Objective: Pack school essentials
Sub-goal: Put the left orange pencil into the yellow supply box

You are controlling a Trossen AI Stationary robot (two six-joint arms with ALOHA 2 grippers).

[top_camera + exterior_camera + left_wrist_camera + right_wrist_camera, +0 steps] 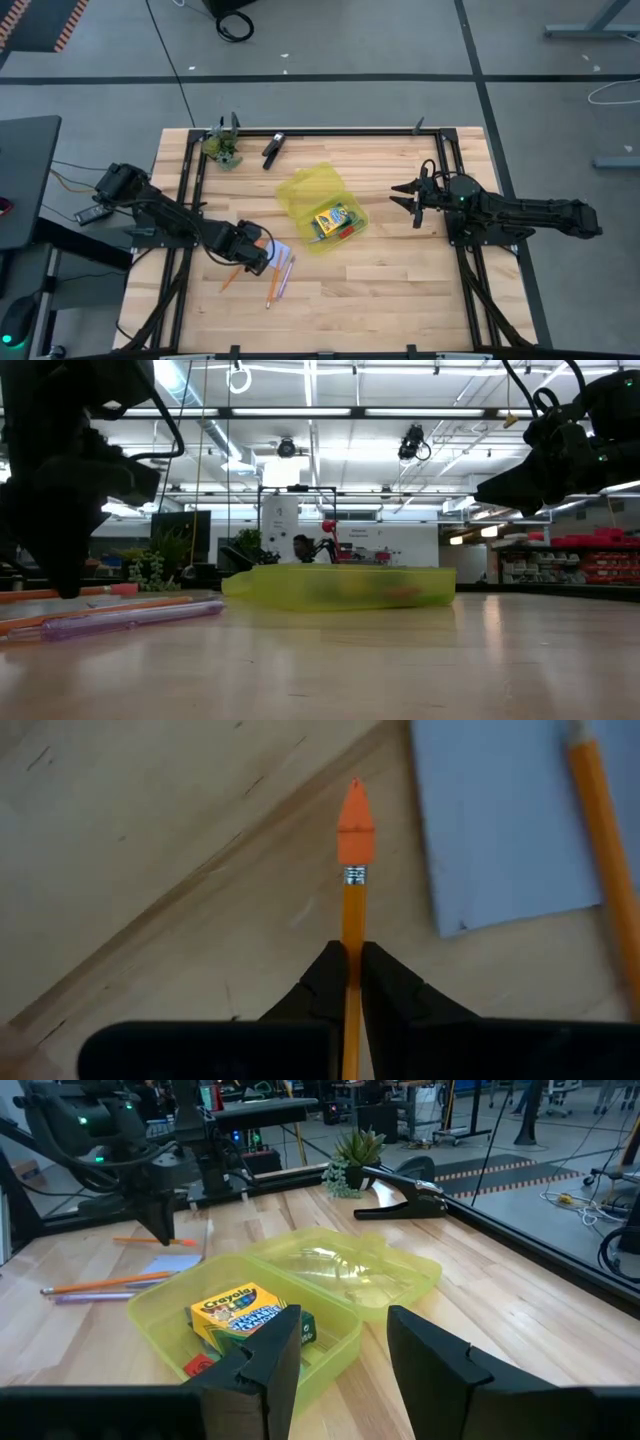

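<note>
My left gripper (245, 262) is low over the table's near-left part, shut on an orange pencil (352, 910) with an orange eraser cap. Beside it lie the pale blue note pad (500, 820), a second orange pencil (600, 840) and a pink pencil (130, 620), all flat on the wood. The translucent yellow case (320, 210) lies open mid-table; its near half holds the yellow-green crayon box (235, 1312) and a small red eraser (200, 1365). My right gripper (345, 1350) hovers open, right of the case. My left gripper pinches the orange pencil's shaft (352, 935) between its two fingertips, a short way behind the metal ferrule. The fingers (62, 575) come down from above. The pencil lies about level at the tabletop; I cannot tell whether it is lifted off the wood.
A black clip (272, 148) and a small potted plant (225, 150) sit near the far edge. A black frame rail (440, 190) runs along the table's sides. Bare wood lies between the case and the near edge.
</note>
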